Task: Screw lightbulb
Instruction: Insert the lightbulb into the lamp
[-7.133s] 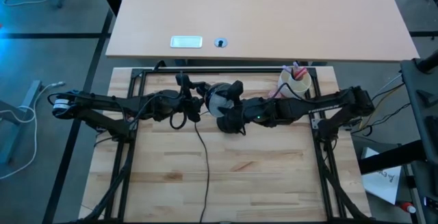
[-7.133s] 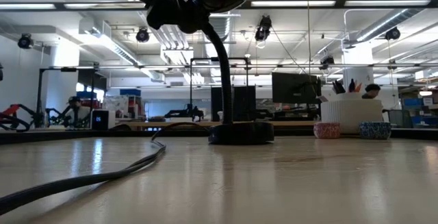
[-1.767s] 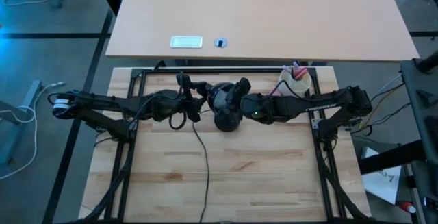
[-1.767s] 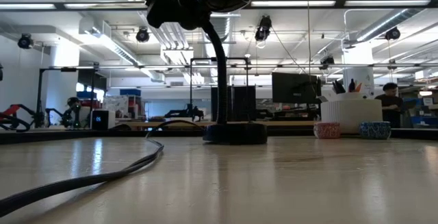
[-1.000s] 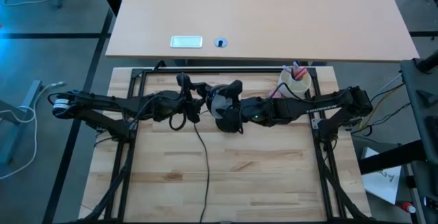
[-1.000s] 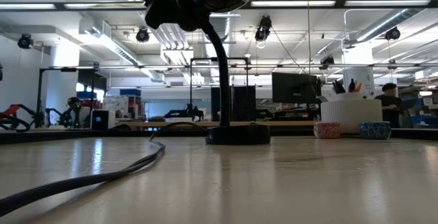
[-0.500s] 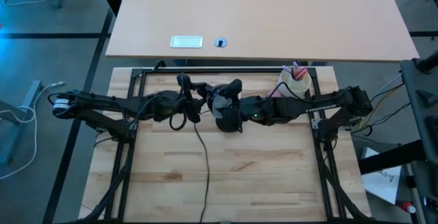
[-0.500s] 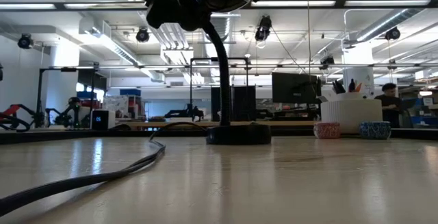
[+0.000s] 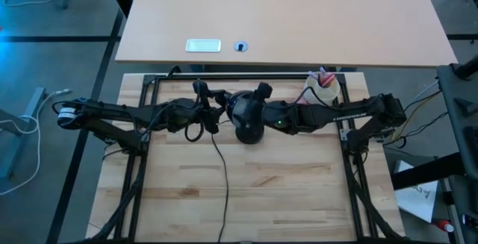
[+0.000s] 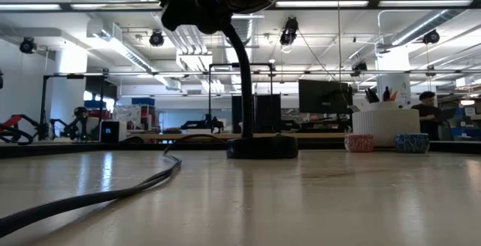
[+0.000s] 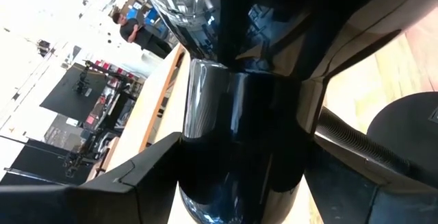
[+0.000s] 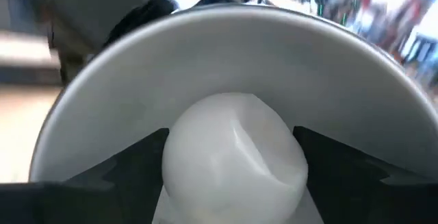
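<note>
The black desk lamp stands on its round base mid-table, its gooseneck rising to the head. Its silvery shade fills the right wrist view, with the white lightbulb inside it. My right gripper reaches in from the table's right and is shut on the bulb, covering the shade in the high view. My left gripper comes from the left and is shut on the lamp's head behind the shade. My left gripper pinches the glossy black housing of the lamp's head between its two fingers, level, from the table's left. The head stays raised above the table on the gooseneck. My right gripper pinches the bulb's round globe between its two fingers, reaching level into the shade's open mouth from the table's right. The bulb's neck is hidden behind the globe.
The lamp's black cord runs from the base to the near edge, also in the low view. A white cup with pens stands at the far right, with a small pink cup and a small blue cup beside it.
My right gripper has turned about its own axis while shut on the bulb and moved a little toward the far edge, so it now covers the silvery shade that showed from above a second ago. The lamp's base has stayed where it was.
</note>
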`<state>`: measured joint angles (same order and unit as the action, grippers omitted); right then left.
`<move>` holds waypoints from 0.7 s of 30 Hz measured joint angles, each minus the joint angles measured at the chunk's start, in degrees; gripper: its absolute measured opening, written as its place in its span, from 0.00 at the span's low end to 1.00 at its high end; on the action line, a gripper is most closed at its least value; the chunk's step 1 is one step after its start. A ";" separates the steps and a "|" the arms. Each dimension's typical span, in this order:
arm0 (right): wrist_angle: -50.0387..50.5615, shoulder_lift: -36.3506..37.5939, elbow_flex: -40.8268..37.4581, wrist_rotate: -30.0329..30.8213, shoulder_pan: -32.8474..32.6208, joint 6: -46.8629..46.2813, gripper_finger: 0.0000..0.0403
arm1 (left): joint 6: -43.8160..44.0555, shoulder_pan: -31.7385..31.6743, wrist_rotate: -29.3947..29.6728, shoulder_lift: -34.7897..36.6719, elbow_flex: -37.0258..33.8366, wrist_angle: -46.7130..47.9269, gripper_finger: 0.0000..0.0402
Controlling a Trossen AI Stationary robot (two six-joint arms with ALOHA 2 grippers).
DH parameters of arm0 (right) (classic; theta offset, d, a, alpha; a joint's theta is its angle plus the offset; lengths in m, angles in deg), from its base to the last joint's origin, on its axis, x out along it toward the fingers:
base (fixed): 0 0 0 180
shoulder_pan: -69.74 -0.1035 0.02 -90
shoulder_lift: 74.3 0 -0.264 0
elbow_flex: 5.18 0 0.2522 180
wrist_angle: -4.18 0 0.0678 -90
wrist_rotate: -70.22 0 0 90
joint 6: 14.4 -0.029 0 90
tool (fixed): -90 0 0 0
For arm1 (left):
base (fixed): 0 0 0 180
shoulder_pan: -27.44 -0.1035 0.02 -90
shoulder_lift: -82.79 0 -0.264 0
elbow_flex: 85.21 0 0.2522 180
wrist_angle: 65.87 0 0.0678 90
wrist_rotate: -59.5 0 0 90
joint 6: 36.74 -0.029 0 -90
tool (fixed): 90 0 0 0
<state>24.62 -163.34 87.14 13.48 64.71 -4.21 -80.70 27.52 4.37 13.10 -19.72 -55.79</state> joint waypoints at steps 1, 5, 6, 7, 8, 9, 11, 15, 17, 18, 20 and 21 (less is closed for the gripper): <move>0.07 0.00 0.00 -0.26 0.09 -5.07 0.74 | -0.02 0.04 -0.02 0.00 0.00 -0.12 0.66; 0.07 -0.07 -0.02 -0.18 0.23 -23.81 0.72 | -0.13 0.11 0.00 0.00 0.00 -0.28 0.66; 0.03 -0.07 -0.02 -0.13 0.23 -27.29 0.71 | -0.11 0.15 0.02 0.00 0.00 -0.28 0.66; 0.00 -0.07 -0.02 -0.12 0.23 -30.42 0.70 | -0.11 0.20 0.02 0.00 0.00 -0.26 0.66; 0.01 -0.07 -0.02 -0.01 0.23 -32.47 0.70 | -0.13 0.20 0.02 0.00 0.00 -0.23 0.66; 0.02 -0.07 -0.02 0.04 0.23 -33.16 0.70 | -0.14 0.21 0.06 0.00 0.00 -0.18 0.66; 0.00 -0.07 -0.02 0.02 0.23 -32.75 0.70 | -0.13 0.26 0.08 0.00 0.00 -0.18 0.66; -0.04 -0.02 -0.02 -0.39 0.21 -28.39 0.75 | -0.13 0.31 0.13 0.00 0.00 -0.26 0.66; -0.04 0.14 -0.02 -0.63 0.17 -23.43 0.79 | -0.17 0.32 0.09 0.00 0.00 -0.31 0.66; -0.02 0.19 -0.02 -0.62 0.09 -20.12 0.81 | -0.23 0.33 0.11 0.00 0.00 -0.31 0.66; -0.03 0.46 -0.02 -0.60 -0.08 -12.78 0.84 | -0.42 0.37 0.10 0.00 0.00 -0.23 0.66; 0.22 0.62 -0.02 -0.57 -0.20 -8.87 0.86 | -0.42 0.37 0.10 0.00 0.00 -0.18 0.66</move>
<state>24.84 -162.71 87.12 12.91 64.51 -13.08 -81.12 27.89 4.47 13.10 -19.72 -55.97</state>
